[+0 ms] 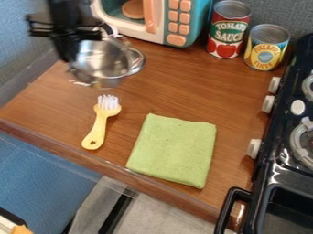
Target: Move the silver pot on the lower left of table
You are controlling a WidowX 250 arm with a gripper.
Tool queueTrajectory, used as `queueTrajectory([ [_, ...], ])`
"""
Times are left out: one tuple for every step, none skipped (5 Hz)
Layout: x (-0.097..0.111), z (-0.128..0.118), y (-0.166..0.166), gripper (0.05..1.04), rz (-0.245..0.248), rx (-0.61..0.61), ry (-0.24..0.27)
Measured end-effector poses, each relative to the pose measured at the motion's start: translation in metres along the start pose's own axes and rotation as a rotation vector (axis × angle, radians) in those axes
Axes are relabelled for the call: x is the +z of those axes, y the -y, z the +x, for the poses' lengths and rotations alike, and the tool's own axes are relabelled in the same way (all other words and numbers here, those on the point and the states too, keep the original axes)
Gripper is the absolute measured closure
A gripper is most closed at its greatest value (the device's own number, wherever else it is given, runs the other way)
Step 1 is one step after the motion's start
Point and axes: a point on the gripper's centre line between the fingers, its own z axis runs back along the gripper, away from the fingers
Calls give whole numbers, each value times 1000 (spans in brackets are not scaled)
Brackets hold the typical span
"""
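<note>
My gripper [66,34] is at the upper left of the camera view, hanging down over the left side of the silver pot [103,59] and overlapping it from where I look. It is clenched on the pot; dark parts blur into the metal there. The pot is toward the upper left of the wooden counter [177,84], near the front of the toy microwave [175,23], and I can't make out whether it touches the wood.

Nearer to me than the pot, the yellow brush [98,125] lies with its white bristles pointing toward it. Just right of the brush I have the green cloth [173,151], spread flat near the counter's front edge. Two cans stand upright close together at the back: a red and green one [229,29], and a shorter yellow and teal one [267,48]. The black stove [275,160] lines the right side, its white knobs facing the counter.
</note>
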Motion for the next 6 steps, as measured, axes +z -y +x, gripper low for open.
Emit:
queueTrajectory([
  [-12,-3,-16,1010,41,-25,-5],
  [-27,-7,-25,1010,59,-31,-25],
  [-40,-7,-30,1010,99,-37,-36],
  [-51,-10,-39,1010,124,-21,-60],
  [-56,-9,-45,983,143,-28,-59],
  [-70,-19,-64,800,159,-6,-112],
])
